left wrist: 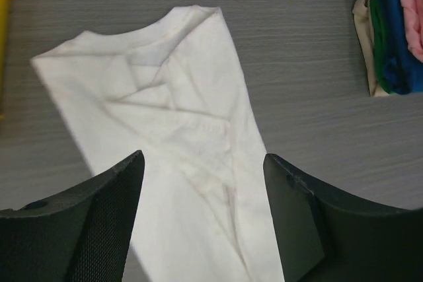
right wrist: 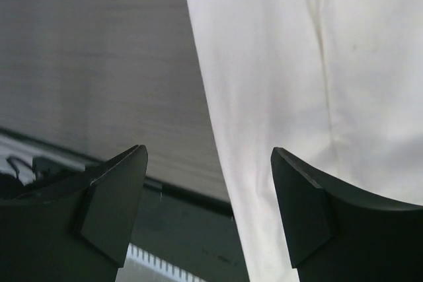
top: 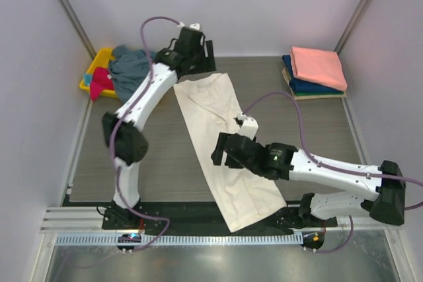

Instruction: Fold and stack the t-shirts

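The cream-white t-shirt [top: 225,140] lies as a long narrow strip running diagonally from the back middle of the table to the front edge, where its near end drapes over the black rail. My left gripper [top: 203,64] is open and hovers over the shirt's far end, which shows between its fingers in the left wrist view [left wrist: 185,110]. My right gripper [top: 217,151] is open and empty, above the strip's left edge near its lower half. In the right wrist view [right wrist: 208,153] the shirt's edge [right wrist: 284,97] runs between the fingers. A salmon-pink shirt [top: 318,65] tops a folded stack on a navy one [top: 317,87].
A yellow bin [top: 92,74] at the back left holds a crumpled grey-blue shirt [top: 129,70] and a magenta one [top: 100,84]. The folded stack [left wrist: 396,24] sits at the back right by the wall. White walls enclose the table on three sides.
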You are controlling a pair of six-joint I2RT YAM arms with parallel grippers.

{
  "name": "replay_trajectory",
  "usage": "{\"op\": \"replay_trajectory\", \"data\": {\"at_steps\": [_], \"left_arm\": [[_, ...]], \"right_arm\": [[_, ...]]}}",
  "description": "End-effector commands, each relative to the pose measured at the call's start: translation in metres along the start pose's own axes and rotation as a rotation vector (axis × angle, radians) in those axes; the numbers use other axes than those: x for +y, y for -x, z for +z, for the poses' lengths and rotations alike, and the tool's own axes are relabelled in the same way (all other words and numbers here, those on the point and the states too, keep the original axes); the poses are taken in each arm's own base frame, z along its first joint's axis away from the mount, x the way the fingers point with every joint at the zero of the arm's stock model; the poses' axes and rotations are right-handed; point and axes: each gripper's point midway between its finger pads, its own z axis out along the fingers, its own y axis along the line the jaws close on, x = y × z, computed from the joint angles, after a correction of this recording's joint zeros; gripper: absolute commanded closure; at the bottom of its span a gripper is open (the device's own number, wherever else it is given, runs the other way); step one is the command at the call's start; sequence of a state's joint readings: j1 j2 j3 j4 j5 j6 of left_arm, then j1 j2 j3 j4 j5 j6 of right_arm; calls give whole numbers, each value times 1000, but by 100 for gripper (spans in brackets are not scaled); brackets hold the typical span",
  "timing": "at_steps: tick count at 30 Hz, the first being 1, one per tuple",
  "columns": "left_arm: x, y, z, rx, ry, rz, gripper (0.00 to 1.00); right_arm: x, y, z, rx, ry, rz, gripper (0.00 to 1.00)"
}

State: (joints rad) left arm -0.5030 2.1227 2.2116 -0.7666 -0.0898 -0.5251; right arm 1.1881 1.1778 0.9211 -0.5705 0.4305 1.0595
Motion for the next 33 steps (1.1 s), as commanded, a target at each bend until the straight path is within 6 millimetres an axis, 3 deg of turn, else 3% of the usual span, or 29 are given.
{"op": "replay_trajectory", "data": {"at_steps": [1,2,3,4,5,6,7,8,9,10,11,12,13,14,15,16,17,18,19,22,25,26,28,29,32,33], "left_arm": [[27,28,-120,-135,83,12,26],[36,16,-132,-123,104,5,26],[41,22,-180,-194,85,-20,26],[59,-15,-175,-126,128,-16,26],[67,-24,-191,-138,130,-27,26],[73,-25,-225,-200,108,-45,26],[92,-57,-223,-152,153,-44,27],[101,-67,-232,-154,164,-50,26],[109,-77,-257,-188,149,-56,26],[121,-101,-255,-150,167,-39,26],[128,-112,-260,-146,173,-39,27],[134,-122,-267,-154,171,-49,26],[136,-126,-284,-207,136,-75,26],[140,-150,-277,-177,114,-115,26],[133,-152,-280,-203,53,-134,26],[131,-157,-292,-249,-5,-151,26],[133,-169,-288,-237,-19,-171,26],[137,-174,-288,-250,-23,-178,26],[139,-175,-297,-291,-42,-187,26],[155,-186,-298,-307,9,-200,26],[154,-184,-305,-328,-14,-183,26],[155,-183,-306,-337,-10,-182,26],[156,-183,-305,-336,-2,-181,27],[156,-184,-302,-324,4,-178,27],[156,-185,-299,-302,14,-169,27],[155,-186,-296,-289,19,-165,28]], "right_arm": [[-8,77,13,-152,-117,-114,18],[-10,88,22,-152,-140,-139,18],[-4,117,26,-170,-132,-117,18],[-10,117,51,-127,-178,-198,18],[-7,125,61,-115,-181,-219,18],[2,153,65,-151,-170,-205,19],[-5,150,92,-107,-218,-270,19],[-4,158,102,-114,-229,-285,19],[5,181,109,-159,-235,-284,19],[-1,176,137,-115,-262,-327,20],[1,177,152,-99,-261,-343,20],[17,196,158,-131,-233,-340,20],[18,201,169,-130,-235,-348,20],[8,190,198,-88,-265,-371,20],[23,203,204,-104,-219,-355,20],[22,203,218,-86,-201,-351,21],[14,192,244,-45,-208,-356,22],[27,203,250,-67,-174,-347,22],[30,201,260,-43,-137,-344,22],[34,195,291,-7,-84,-337,22],[18,193,321,14,-82,-304,22],[13,202,324,8,-71,-284,22],[-9,198,342,28,-103,-237,22],[-31,212,346,6,-143,-199,22],[-79,224,361,-16,-232,-57,23],[-102,237,363,-28,-253,-5,23]]}}
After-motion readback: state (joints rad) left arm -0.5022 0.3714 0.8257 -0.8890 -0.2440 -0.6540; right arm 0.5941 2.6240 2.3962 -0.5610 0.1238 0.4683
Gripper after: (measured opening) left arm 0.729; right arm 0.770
